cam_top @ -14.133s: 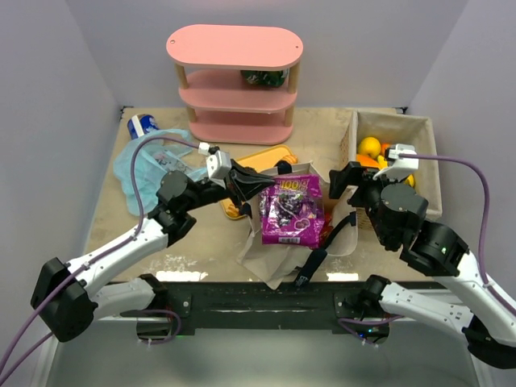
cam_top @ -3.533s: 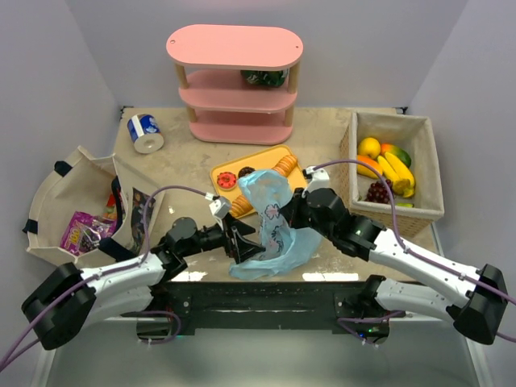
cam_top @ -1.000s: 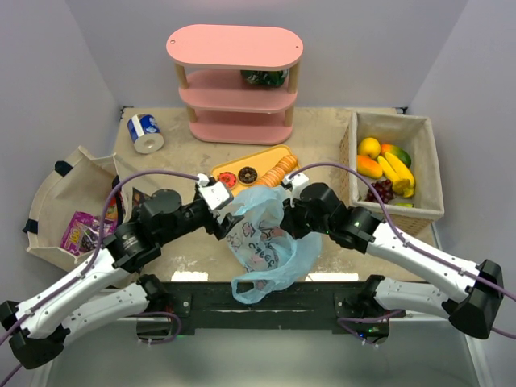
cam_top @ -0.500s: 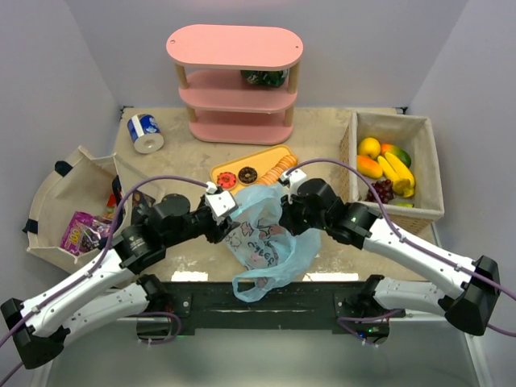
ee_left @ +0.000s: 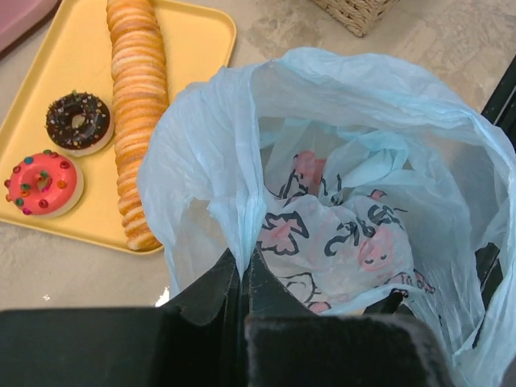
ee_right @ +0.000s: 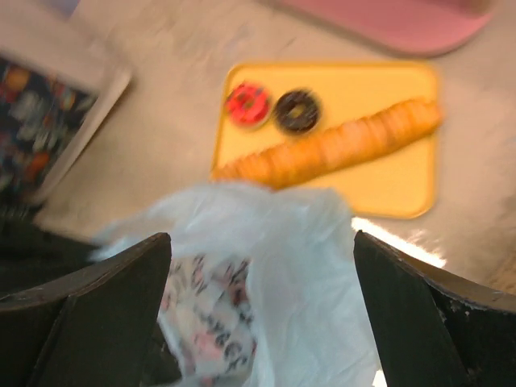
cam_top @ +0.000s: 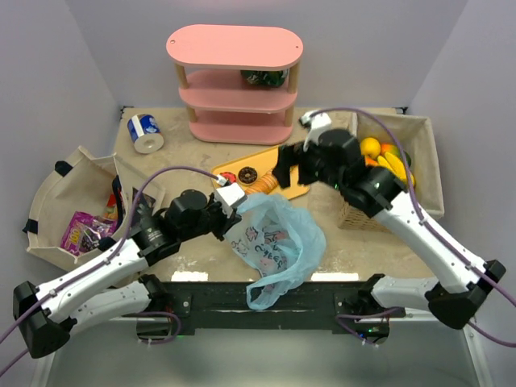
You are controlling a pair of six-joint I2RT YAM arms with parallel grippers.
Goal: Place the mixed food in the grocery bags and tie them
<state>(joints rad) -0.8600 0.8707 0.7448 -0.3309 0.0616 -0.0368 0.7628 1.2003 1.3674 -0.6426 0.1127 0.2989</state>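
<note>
Your left fingers (ee_left: 244, 274) are pinched together on the rim of the light-blue grocery bag (ee_left: 347, 153) — a fold of plastic runs up from between them. The bag sits at the near edge of the bench (cam_top: 322, 125), mouth open, cartoon prints showing inside, its lower end drooping over the front. Your right fingers (ee_right: 97, 298) are spread wide apart, holding nothing, raised above the yellow tray (ee_right: 403, 89). On that tray lie the chocolate doughnut (ee_left: 78, 122), a pink doughnut (ee_left: 42, 181) and the sliced loaf (ee_left: 137, 121). Bananas (cam_top: 394, 166) lie in the wicker basket (cam_top: 426, 149) on the right.

Blurred: chocolate doughnut (ee_right: 297, 111), loaf (ee_right: 339, 145), grocery bag (ee_right: 282, 242)
</note>
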